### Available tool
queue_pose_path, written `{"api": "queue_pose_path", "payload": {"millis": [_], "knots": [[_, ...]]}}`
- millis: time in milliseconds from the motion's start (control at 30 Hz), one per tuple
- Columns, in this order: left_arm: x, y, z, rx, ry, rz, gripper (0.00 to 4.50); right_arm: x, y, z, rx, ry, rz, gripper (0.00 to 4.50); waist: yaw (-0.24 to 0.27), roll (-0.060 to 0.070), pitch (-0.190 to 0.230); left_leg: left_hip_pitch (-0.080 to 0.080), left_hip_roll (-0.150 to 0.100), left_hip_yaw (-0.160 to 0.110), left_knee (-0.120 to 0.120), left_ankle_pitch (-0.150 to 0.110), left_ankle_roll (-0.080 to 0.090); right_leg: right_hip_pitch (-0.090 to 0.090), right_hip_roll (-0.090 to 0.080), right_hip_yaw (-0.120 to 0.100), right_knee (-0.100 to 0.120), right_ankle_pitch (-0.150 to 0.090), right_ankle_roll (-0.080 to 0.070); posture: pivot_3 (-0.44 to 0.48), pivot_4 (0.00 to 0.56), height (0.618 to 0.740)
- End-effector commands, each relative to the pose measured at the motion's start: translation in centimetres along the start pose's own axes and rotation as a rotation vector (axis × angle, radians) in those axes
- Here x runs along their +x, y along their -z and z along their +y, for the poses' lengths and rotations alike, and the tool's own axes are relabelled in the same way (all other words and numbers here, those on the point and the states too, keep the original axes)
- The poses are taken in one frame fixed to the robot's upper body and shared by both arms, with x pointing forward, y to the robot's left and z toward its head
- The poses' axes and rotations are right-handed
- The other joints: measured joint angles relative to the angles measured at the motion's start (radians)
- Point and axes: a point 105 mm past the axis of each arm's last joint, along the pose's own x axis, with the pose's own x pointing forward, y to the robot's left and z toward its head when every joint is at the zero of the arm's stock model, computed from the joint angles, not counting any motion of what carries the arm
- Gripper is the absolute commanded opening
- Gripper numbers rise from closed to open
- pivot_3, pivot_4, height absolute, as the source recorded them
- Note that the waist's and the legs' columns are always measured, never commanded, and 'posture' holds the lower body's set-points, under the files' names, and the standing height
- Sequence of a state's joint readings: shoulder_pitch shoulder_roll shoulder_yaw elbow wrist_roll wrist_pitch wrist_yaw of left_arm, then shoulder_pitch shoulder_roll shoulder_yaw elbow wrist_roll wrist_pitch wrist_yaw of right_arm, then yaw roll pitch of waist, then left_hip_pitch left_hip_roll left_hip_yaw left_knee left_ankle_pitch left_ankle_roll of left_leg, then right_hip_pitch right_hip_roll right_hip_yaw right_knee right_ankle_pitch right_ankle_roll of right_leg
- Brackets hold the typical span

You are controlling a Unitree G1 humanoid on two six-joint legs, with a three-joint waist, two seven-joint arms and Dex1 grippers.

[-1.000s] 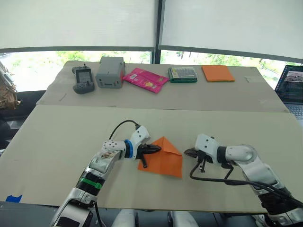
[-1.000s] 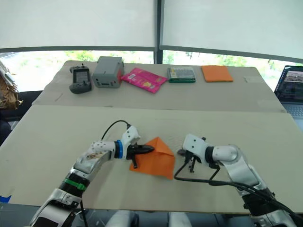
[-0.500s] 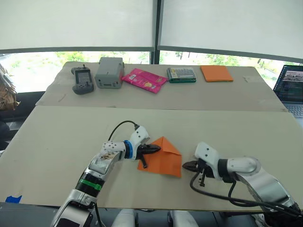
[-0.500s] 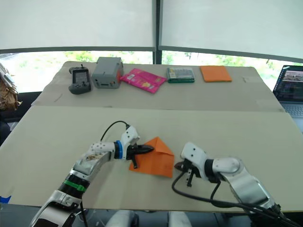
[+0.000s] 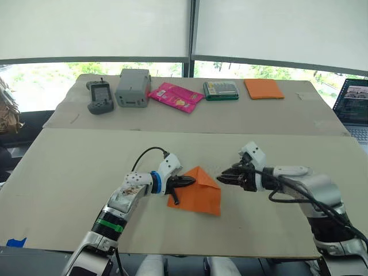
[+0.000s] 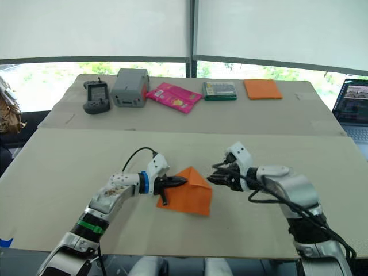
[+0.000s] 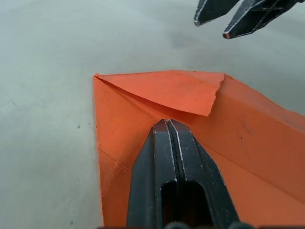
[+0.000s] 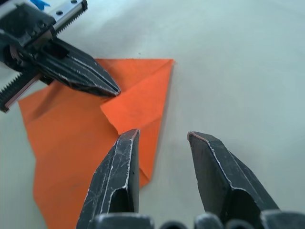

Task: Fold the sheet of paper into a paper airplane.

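On the near table, centre front:
Paper (image 5: 198, 192): bright orange, partly folded to a point at its far end, one corner flap (image 8: 138, 107) turned over and lifting; lying flat on the table (image 5: 69, 167), between the two grippers.
Left gripper (image 5: 188, 181): fingers pressed together, tips resting on top of the paper near its left edge, pinning it down rather than gripping it; in the left wrist view (image 7: 167, 125) the closed tips sit just short of the folded flap.
Right gripper (image 5: 223, 177): fingers spread a moderate way apart, holding nothing; tips aimed left, just beside the paper's right edge, apparently hovering over the table; whether touching the paper, cannot tell. In the right wrist view (image 8: 163, 135) one fingertip (image 8: 128, 138) overlaps the paper's edge, the other sits over bare table.

On the far table, left to right:
Handheld controller (image 5: 101, 95): dark grey, at the left end.
Grey box (image 5: 133, 87): just beside the controller.
Pink packet (image 5: 176, 96): lying flat, angled, right of the box.
Green box (image 5: 221, 90): flat, past mid-table.
Orange pad (image 5: 264, 88): rectangular, flat, near the right end.

At the right edge:
Laptop (image 5: 354, 106): screen lit, partly cut off by the frame.
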State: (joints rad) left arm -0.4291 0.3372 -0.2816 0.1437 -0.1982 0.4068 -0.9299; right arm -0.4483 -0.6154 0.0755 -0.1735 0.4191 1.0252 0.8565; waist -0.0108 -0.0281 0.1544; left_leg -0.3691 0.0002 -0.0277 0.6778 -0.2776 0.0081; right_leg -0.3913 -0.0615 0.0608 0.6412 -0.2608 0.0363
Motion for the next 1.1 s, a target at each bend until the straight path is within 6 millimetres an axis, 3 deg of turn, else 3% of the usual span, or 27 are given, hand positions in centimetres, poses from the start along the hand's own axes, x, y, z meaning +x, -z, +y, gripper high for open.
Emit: {"api": "queue_pose_path", "payload": {"millis": [33,567,767,933,1100], "knots": [[0.1,2.4,-0.5,-0.053,-0.005,0.074,0.00,0.5,-0.3,0.0,0.026,-0.056,0.012,1.90,0.000,0.000,0.000,0.000,0.000,0.000,0.000,0.000,0.000,0.000,0.000,0.000,0.000,0.000,0.000,0.000,0.150,0.740],[0.0,2.5,-0.5,-0.049,-0.026,0.072,0.00,2.2,0.5,1.3,0.153,-0.247,0.073,1.90,-0.002,0.000,0.000,-0.001,0.001,0.000,0.000,0.000,0.000,-0.001,-0.001,0.000,0.001,0.000,0.000,0.000,0.150,0.740],[0.0,2.5,-0.5,-0.047,-0.025,0.073,0.00,2.1,-1.2,1.0,0.204,-0.264,-0.002,1.90,-0.003,0.000,0.000,0.000,0.001,0.000,0.000,0.000,0.000,-0.001,0.000,0.000,0.001,0.000,0.000,0.000,0.150,0.740],[0.0,2.5,-0.4,-0.044,-0.029,0.075,0.00,1.2,-3.1,2.8,0.257,-0.378,-0.070,1.90,-0.002,0.000,0.000,-0.001,0.001,0.000,0.000,0.000,0.000,-0.002,-0.001,0.000,0.001,0.000,0.000,0.000,0.150,0.740],[0.1,2.5,-0.4,-0.042,-0.027,0.073,0.00,1.2,-3.6,4.4,0.269,-0.433,-0.085,1.90,-0.003,0.000,0.000,-0.001,0.001,0.000,-0.001,0.000,0.000,-0.002,-0.001,0.000,0.001,0.000,0.000,0.000,0.150,0.740]]}}
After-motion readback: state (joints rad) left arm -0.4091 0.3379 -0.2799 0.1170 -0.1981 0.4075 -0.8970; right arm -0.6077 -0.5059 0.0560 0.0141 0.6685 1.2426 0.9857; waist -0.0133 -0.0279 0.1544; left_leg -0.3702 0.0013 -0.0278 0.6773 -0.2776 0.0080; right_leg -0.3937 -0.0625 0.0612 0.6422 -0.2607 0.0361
